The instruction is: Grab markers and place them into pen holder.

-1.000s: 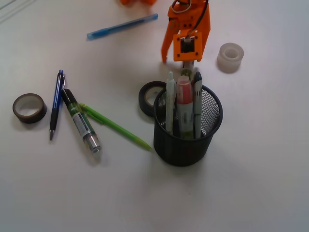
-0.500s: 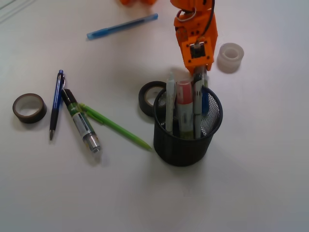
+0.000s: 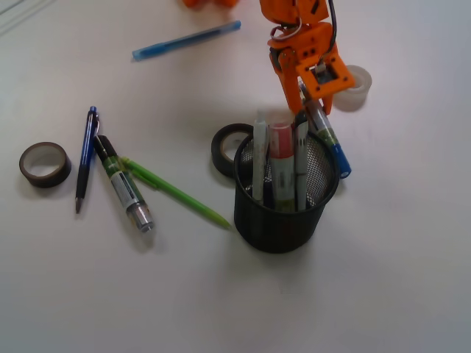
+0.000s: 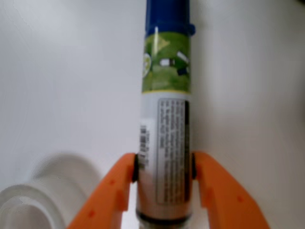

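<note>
My gripper (image 3: 315,97) is shut on a marker (image 3: 329,138) with a green-and-white label and a blue end. It holds the marker tilted, blue end down to the right, at the right rim of the black mesh pen holder (image 3: 283,217). In the wrist view the fingers (image 4: 119,183) clamp the marker (image 4: 164,124) on its white label, above bare table. The holder contains a red marker (image 3: 280,151), a black-and-white marker (image 3: 300,158) and a white pen. A black marker (image 3: 124,184) lies on the table at the left.
A white tape roll (image 3: 352,87) sits right behind my gripper and shows in the wrist view (image 4: 28,205). A dark tape roll (image 3: 227,147) touches the holder's back left; another (image 3: 45,163) lies far left. Two blue pens (image 3: 87,158) (image 3: 185,40) and a green pencil (image 3: 176,193) lie on the table.
My gripper has moved right and tilted. The held marker, which pointed down into the holder half a second ago, has swung its blue end out to the holder's right rim.
</note>
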{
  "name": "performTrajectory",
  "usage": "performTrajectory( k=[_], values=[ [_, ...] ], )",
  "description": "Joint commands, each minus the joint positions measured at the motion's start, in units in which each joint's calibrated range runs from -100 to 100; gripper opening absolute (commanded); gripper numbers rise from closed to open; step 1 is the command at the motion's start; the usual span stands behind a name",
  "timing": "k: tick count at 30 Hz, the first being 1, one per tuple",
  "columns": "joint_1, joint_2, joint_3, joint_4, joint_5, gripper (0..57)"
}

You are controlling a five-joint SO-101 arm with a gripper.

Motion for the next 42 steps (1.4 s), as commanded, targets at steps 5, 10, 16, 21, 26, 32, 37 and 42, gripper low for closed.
performTrajectory(
  k=[5,10,16,21,26,32,37,42],
  values=[
    [2.39,-24.57,-1.08,-0.54,9.08,0.6],
    [2.25,-36.13,-0.99,-0.54,12.26,0.6],
    [5.31,-36.05,-2.71,-5.7,15.14,0.6],
    [10.02,-23.04,-11.05,-22.15,19.58,0.5],
    [11.44,-5.28,-22.91,-41.31,19.63,0.4],
    [11.14,15.04,-36.41,-57.32,15.14,0.5],
    [11.59,28.47,-39.85,-71.93,11.43,0.5],
    [12.71,35.52,-42.93,-72.81,9.18,0.5]
  ],
)
